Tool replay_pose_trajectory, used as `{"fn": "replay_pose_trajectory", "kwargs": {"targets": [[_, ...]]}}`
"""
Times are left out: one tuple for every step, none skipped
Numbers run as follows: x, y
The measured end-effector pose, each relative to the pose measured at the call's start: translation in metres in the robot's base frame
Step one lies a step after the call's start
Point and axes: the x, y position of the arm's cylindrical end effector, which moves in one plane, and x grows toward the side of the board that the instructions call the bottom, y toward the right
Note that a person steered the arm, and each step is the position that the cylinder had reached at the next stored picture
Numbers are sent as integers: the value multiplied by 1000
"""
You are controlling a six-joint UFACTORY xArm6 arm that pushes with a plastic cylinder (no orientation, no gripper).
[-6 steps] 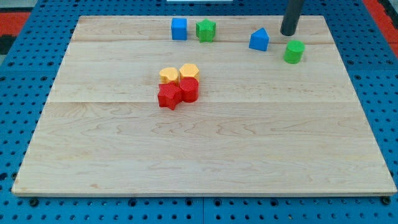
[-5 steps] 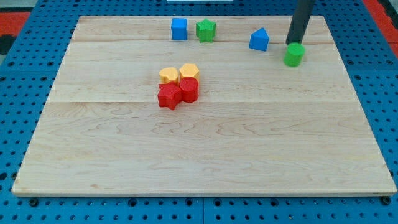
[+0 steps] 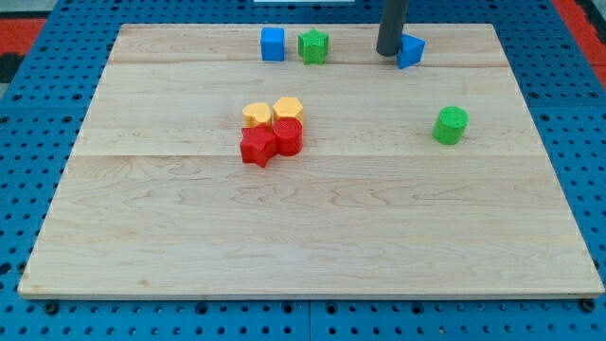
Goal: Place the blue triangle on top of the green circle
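tool: bare rod, no jaws to open or close, my tip touching blue triangle on its left side | triangle at tabletop top edge, well apart from green circle | likely lined up for pushing toward the circle

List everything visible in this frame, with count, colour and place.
blue triangle: 1, blue, top right of board, touching the tip's right side
green circle: 1, green, right side, below the triangle, apart from it
blue cube: 1, blue, top centre
green block: 1, green, just right of the blue cube
yellow blocks: 2, yellow, centre left, side by side
red blocks: 2, red, directly below the yellow pair
board: 1, pale wood, on blue pegboard
my tip: 1, dark rod, top edge, left of the triangle
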Motion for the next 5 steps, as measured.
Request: {"fn": "replay_pose_trajectory", "kwargs": {"targets": [[0, 16], [-16, 49], [-22, 69], [8, 75], [49, 64]]}}
